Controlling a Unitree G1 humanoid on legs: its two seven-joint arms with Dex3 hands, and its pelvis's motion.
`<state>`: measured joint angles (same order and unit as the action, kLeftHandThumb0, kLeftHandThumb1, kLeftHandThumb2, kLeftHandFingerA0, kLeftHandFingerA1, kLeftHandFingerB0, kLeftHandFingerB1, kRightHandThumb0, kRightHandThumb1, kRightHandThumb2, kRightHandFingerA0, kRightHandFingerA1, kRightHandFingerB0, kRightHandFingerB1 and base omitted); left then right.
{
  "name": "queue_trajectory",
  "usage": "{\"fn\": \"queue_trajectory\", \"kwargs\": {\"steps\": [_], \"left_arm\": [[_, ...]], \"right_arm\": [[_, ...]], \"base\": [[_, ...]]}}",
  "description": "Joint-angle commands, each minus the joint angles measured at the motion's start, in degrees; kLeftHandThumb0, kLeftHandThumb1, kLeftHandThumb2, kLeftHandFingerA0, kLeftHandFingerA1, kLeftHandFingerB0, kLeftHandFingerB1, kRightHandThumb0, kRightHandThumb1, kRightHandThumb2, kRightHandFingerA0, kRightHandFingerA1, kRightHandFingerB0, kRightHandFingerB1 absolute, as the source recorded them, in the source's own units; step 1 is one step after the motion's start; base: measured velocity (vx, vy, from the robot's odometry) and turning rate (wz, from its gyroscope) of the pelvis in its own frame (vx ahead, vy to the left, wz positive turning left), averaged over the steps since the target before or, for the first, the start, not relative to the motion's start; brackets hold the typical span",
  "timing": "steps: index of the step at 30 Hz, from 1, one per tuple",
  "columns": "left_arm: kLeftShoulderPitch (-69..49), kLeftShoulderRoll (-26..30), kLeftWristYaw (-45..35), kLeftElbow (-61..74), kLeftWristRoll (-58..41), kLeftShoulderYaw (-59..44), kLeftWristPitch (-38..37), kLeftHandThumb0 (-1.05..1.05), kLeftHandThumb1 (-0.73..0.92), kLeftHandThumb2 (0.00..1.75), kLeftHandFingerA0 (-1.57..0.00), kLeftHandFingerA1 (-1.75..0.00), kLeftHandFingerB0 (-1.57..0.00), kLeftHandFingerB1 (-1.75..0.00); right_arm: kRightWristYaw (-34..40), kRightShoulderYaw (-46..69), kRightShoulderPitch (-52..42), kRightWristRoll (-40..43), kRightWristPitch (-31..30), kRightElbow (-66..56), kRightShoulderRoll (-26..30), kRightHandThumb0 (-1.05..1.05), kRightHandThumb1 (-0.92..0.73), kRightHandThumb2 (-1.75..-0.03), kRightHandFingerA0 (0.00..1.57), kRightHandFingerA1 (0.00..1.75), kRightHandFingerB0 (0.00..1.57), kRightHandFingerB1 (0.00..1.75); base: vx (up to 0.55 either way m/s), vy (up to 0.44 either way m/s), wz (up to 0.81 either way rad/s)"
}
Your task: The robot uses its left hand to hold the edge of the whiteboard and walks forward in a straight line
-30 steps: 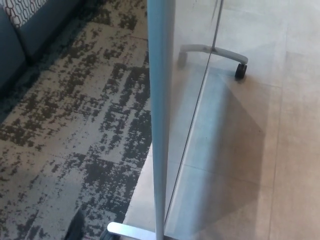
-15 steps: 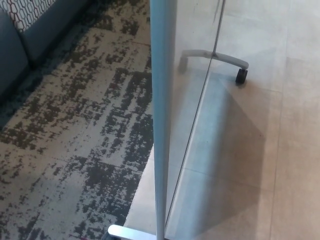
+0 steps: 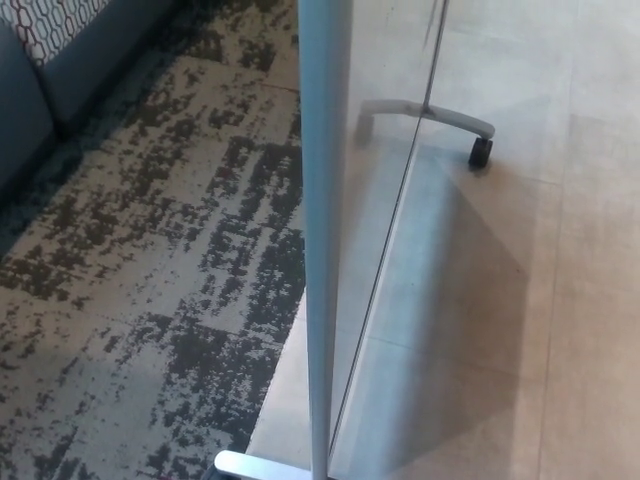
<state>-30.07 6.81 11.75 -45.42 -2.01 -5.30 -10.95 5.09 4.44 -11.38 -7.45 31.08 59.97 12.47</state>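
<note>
Mottled carpet (image 3: 150,250) meets pale tile (image 3: 580,300); along the seam we see the whiteboard (image 3: 322,200) edge-on, its top cut off and its glossy face blurred by reflections. One black caster (image 3: 481,152) shows at the far foot. Neither the left hand nor the right hand is in our view, so we cannot tell their grip.
</note>
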Motion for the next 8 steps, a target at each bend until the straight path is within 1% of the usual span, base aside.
{"fn": "queue_trajectory", "kwargs": {"steps": [1, 2, 3, 4, 6, 7, 8], "left_arm": [[10.3, -1.2, -2.3, -17.6, -0.9, -3.0, -12.8, -0.45, 0.61, 0.58, -0.39, -0.63, -0.31, -0.40], [10.5, -1.2, -2.3, -18.1, -0.9, -3.1, -13.1, -0.45, 0.61, 0.58, -0.39, -0.63, -0.31, -0.40], [10.7, -1.5, -3.5, -18.7, -1.9, -3.9, -13.5, -0.47, 0.61, 0.57, -0.39, -0.65, -0.31, -0.40], [11.1, -1.9, -3.9, -19.7, -2.4, -4.4, -13.9, -0.48, 0.62, 0.58, -0.36, -0.61, -0.34, -0.38], [11.9, -2.4, -3.9, -21.4, -2.2, -5.0, -14.5, -0.48, 0.62, 0.58, -0.36, -0.61, -0.34, -0.38], [11.7, -2.6, -3.8, -21.6, -2.1, -5.2, -15.2, -0.55, 0.48, 0.84, -0.35, -0.68, -0.27, -0.53], [11.7, -2.6, -3.8, -21.6, -2.1, -5.2, -15.2, -0.55, 0.48, 0.84, -0.35, -0.68, -0.27, -0.53]], "right_arm": [[4.2, -2.9, -0.5, -4.4, -0.8, 5.0, 4.2, -0.48, -0.58, -0.58, 0.57, 0.47, 0.50, 0.36], [4.2, -3.0, -0.4, -4.4, -0.8, 5.2, 4.3, -0.48, -0.58, -0.58, 0.57, 0.47, 0.50, 0.36], [4.0, -3.3, -0.1, -4.4, -1.1, 5.7, 4.7, -0.46, -0.59, -0.58, 0.54, 0.44, 0.49, 0.36], [3.4, -3.1, 0.3, -3.9, -1.6, 6.5, 5.0, -0.45, -0.59, -0.58, 0.58, 0.44, 0.48, 0.35], [2.9, -2.7, 0.8, -3.0, -2.1, 7.6, 5.3, -0.45, -0.59, -0.58, 0.58, 0.44, 0.48, 0.35], [3.0, -3.0, 0.7, -3.1, -2.3, 7.8, 5.5, -0.48, -0.59, -0.59, 0.57, 0.47, 0.47, 0.35], [3.0, -3.0, 0.7, -3.1, -2.3, 7.8, 5.5, -0.48, -0.59, -0.59, 0.57, 0.47, 0.47, 0.35]], "base": [[0.00, 0.000, 0.00], [0.00, 0.000, 0.00], [0.00, 0.000, 0.00], [0.00, 0.000, 0.00], [0.00, 0.000, 0.00], [0.00, 0.000, 0.00], [0.00, 0.000, 0.00]]}}
